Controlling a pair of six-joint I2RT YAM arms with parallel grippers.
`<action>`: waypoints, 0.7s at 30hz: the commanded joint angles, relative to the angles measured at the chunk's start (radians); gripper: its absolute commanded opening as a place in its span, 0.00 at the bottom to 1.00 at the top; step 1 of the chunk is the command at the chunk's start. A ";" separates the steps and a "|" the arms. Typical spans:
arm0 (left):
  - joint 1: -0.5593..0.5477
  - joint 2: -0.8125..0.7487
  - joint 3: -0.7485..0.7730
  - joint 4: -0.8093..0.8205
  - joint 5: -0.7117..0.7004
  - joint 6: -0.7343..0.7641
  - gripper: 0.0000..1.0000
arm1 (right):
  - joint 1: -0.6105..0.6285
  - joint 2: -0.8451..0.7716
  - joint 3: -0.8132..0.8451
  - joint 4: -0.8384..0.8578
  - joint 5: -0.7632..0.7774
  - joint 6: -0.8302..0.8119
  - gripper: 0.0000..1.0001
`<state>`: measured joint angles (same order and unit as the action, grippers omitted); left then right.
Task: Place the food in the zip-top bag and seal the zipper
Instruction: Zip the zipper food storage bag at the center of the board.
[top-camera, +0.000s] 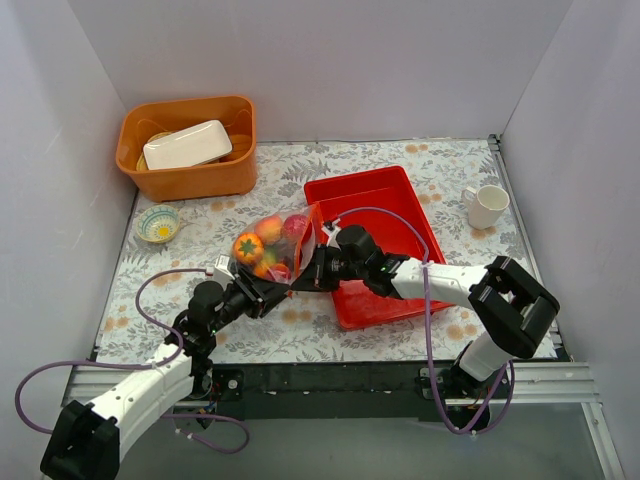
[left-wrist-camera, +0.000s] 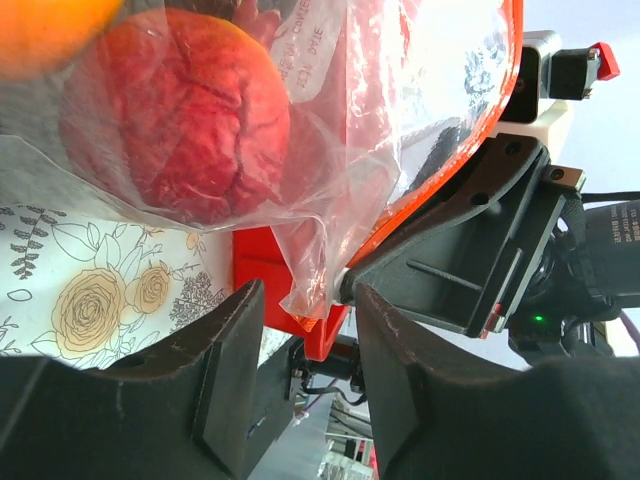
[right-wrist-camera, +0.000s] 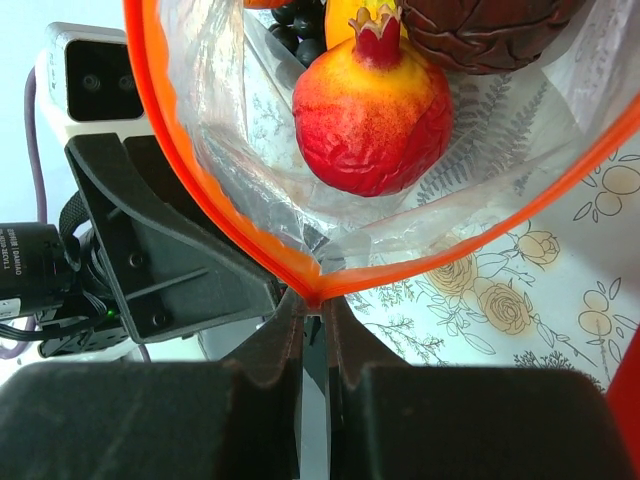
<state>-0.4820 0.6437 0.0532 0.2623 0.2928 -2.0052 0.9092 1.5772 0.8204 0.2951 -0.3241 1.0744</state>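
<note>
- Near the middle of the worktop, just left of the red tray, the zip-top bag lies with the food inside it.
- Through the clear plastic show an orange fruit, a red ball, a red-and-yellow fruit with a small crown, a dark red ball and part of the grape bunch.
- The bag's mouth faces the red tray and gapes wide; the zipper runs as an open orange loop, its two sides apart and meeting only at the corner.
- The right end effector is clamped on that corner of the zipper, its fingers pressed together with the strip between them.
- The left end effector sits just beside the right one, at the bag's near edge. Its fingers are spread apart, with a loose fold of plastic hanging at the gap's mouth, not pinched.
- At the worktop's far left corner stands an orange basin holding a white dish; a small bowl sits in front of it.
- A white mug stands right of the tray.
</note>
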 joint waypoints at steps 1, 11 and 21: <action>-0.009 -0.007 -0.033 -0.003 0.020 -0.296 0.40 | -0.009 -0.036 -0.003 0.053 0.010 0.004 0.04; -0.013 0.023 -0.032 0.035 0.002 -0.294 0.21 | -0.018 -0.039 -0.001 0.059 -0.001 0.007 0.04; -0.015 0.079 -0.016 0.098 -0.012 -0.296 0.05 | -0.018 -0.026 -0.004 0.039 -0.029 0.006 0.03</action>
<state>-0.4923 0.7177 0.0532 0.3256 0.2966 -2.0087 0.8955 1.5764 0.8196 0.2951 -0.3283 1.0756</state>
